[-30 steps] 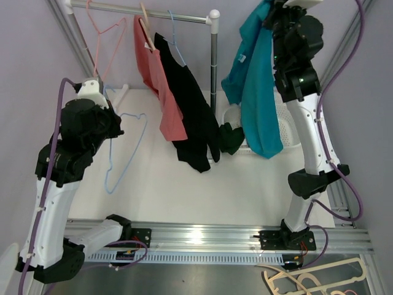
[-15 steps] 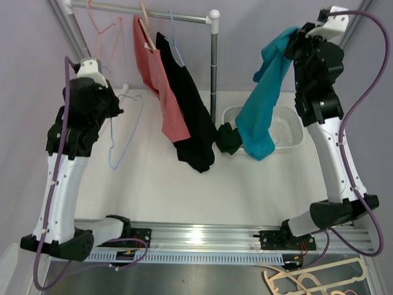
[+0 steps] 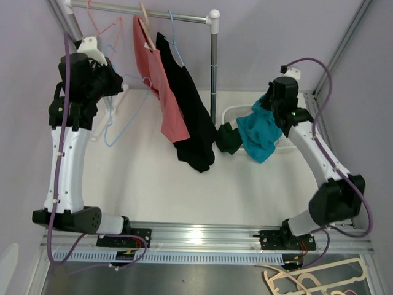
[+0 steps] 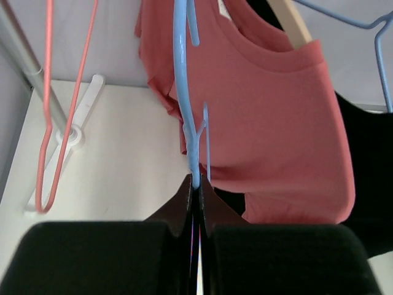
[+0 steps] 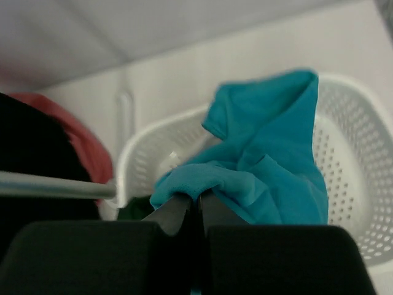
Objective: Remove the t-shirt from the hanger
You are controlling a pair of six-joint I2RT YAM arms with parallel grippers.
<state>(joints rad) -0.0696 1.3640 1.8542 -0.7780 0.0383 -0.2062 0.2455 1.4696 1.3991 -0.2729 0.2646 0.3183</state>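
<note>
My right gripper (image 3: 265,113) is shut on a teal t-shirt (image 3: 258,136) and holds it low over the white basket (image 3: 293,139); the shirt drapes over the basket's left rim. In the right wrist view the gripper (image 5: 198,200) pinches a fold of the teal t-shirt (image 5: 270,166) above the basket (image 5: 353,178). My left gripper (image 3: 116,83) is shut on a bare light blue hanger (image 3: 127,114) and holds it high near the rack's left end. In the left wrist view the gripper (image 4: 195,184) clamps the blue hanger (image 4: 184,92).
A clothes rack bar (image 3: 153,11) carries a pink empty hanger (image 3: 101,31), a red t-shirt (image 3: 163,86) on a wooden hanger and a black garment (image 3: 196,123) on a blue hanger. The rack's post (image 3: 214,61) stands beside the basket. A dark green cloth (image 3: 228,138) lies there.
My right gripper has come down from high up with the teal t-shirt to the basket. My left gripper has risen and moved back toward the rack bar with the blue hanger.
</note>
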